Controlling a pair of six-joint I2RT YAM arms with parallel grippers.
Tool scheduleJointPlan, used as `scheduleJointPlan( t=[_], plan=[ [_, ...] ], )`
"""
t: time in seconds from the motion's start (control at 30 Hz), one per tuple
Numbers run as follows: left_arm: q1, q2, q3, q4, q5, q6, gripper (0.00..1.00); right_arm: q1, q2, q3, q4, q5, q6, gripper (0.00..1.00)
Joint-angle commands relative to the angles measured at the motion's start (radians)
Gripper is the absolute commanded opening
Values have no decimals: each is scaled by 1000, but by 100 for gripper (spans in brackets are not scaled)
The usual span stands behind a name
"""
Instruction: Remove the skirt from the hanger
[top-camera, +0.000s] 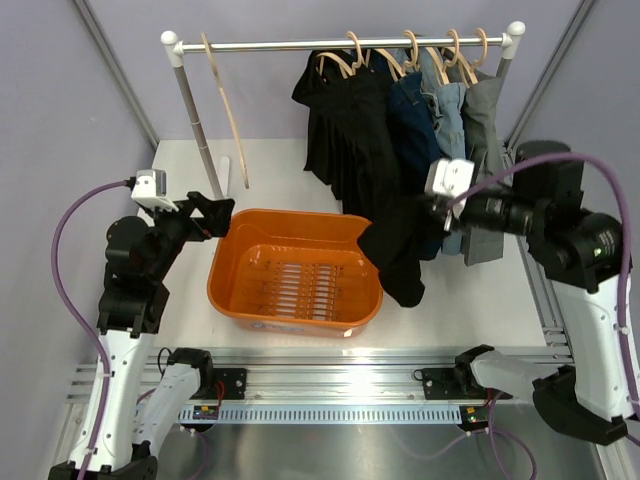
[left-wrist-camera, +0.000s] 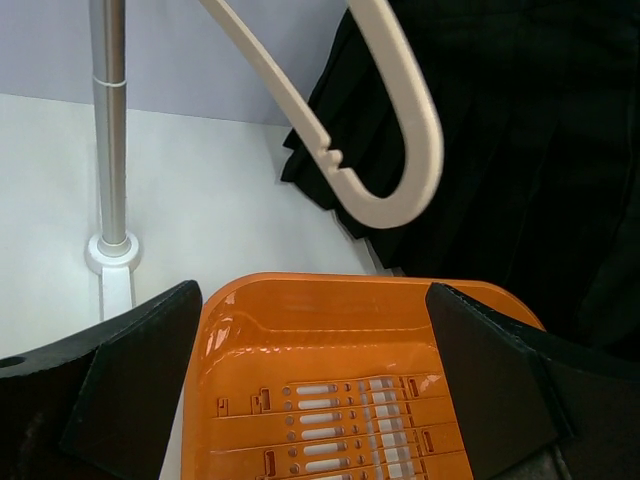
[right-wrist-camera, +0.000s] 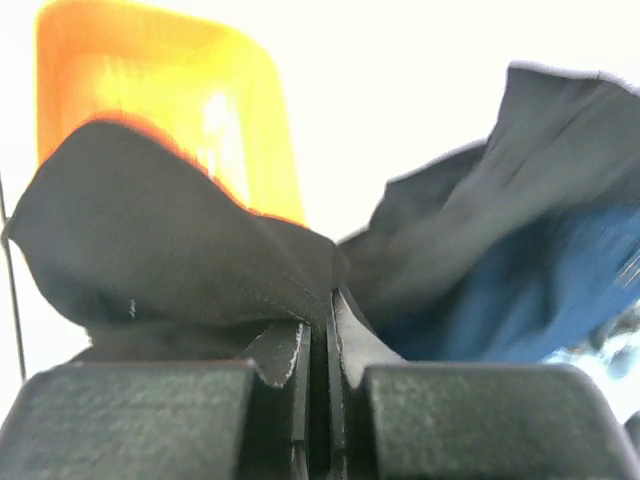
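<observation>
At the left, the left gripper (top-camera: 214, 214) hovered by the far-left corner of the orange basket (top-camera: 300, 214), its jaws spread wide and holding nothing; in the left wrist view the left gripper (left-wrist-camera: 315, 400) framed the basket's far rim (left-wrist-camera: 320, 290). Beyond it, an empty beige hanger (top-camera: 226, 110) hung from the rail (top-camera: 290, 44) near the rack's left post (top-camera: 195, 120). Further right, the black skirt (top-camera: 345, 140) hung from a wooden hanger (top-camera: 335, 62) on the rail, its lower cloth drawn toward the near right and drooping over the basket's right corner. The right gripper (top-camera: 428, 205) had its jaws closed tight on that black cloth (right-wrist-camera: 180, 240). Navy, denim and grey garments (top-camera: 455, 110) hung at the far right.
</observation>
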Motion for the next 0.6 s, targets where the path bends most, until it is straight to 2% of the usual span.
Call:
scheduleJointPlan(
  t=[0.0, 0.13, 0.23, 0.3, 0.4, 0.57],
  plan=[
    [6, 11, 11, 73, 73, 11, 99, 17, 135, 208, 153, -183, 353, 0],
    [5, 0, 11, 69, 113, 13, 99, 74, 305, 483, 268, -187, 621, 0],
    [6, -26, 1, 62, 152, 16, 99, 135, 414, 557, 308, -158, 717, 0],
    [6, -49, -9, 70, 197, 18, 99, 175, 453, 542, 327, -141, 727, 0],
    [5, -79, -6, 58, 264, 5, 99, 186, 462, 401, 373, -141, 699, 0],
    [5, -139, 13, -20, 194, 21, 99, 186, 399, 168, 379, -118, 541, 0]
  ],
)
